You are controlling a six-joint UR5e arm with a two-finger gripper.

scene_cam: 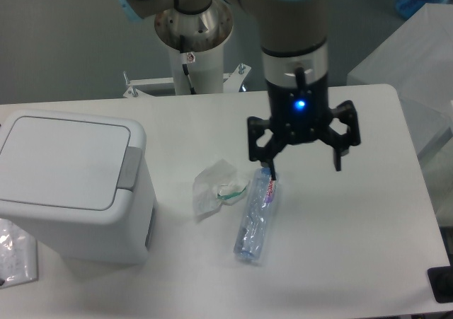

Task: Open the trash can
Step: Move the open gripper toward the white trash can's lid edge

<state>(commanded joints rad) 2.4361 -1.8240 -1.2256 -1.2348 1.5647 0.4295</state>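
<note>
There is only one camera, and it is fixed high in front of the table [368,262], opposite the arm's base [192,29]. It looks down at a steep angle, so the white tabletop fills most of the picture. It stands rather near: the trash can [71,184] is cut a little at the left edge, the arm's upper part is cut at the top, and the gripper [304,169] hangs close to the middle. No second view shares this scene.
</note>
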